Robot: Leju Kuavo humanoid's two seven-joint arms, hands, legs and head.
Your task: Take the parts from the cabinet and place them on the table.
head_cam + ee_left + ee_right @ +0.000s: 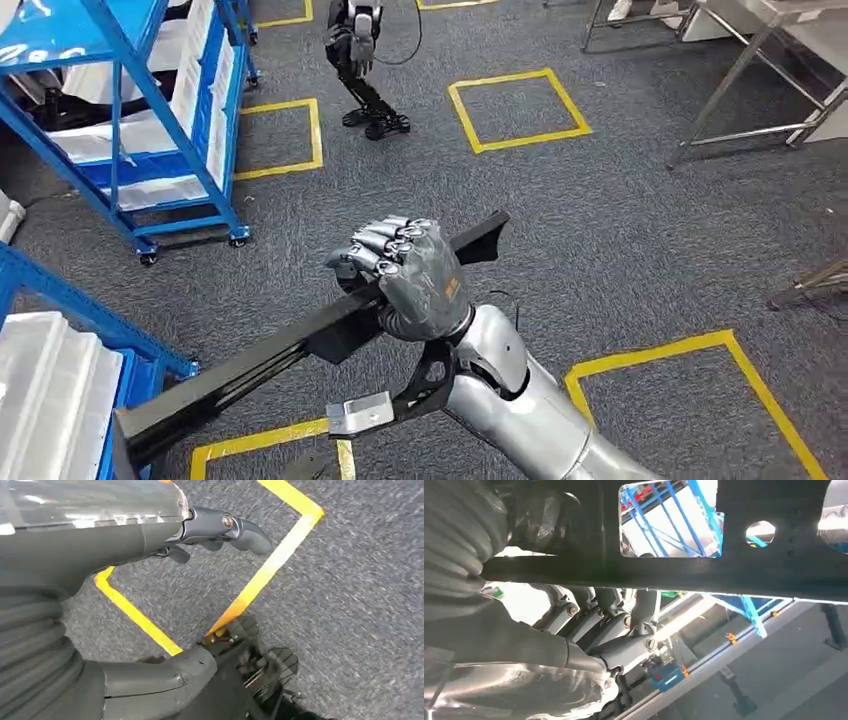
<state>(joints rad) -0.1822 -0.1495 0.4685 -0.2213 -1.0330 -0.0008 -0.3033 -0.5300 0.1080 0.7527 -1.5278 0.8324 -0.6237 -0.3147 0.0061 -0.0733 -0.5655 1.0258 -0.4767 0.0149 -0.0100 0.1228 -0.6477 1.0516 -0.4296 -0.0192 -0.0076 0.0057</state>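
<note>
A long black metal part (250, 365) with cut-outs runs slantwise across the head view, from lower left to its far end near the middle. My right hand (410, 270) grips it around its middle, fingers wrapped over the top. In the right wrist view the same black part (674, 572) crosses in front of the camera, with my curled fingers (624, 625) below it. My left hand (150, 540) hangs over the grey carpet, its fingers apart and holding nothing.
A blue wheeled rack (150, 120) with white trays stands at the upper left; another blue rack (50, 390) with white trays is close at the lower left. Metal table legs (750, 80) stand upper right. Another robot (360, 60) stands ahead. Yellow taped squares (518, 108) mark the carpet.
</note>
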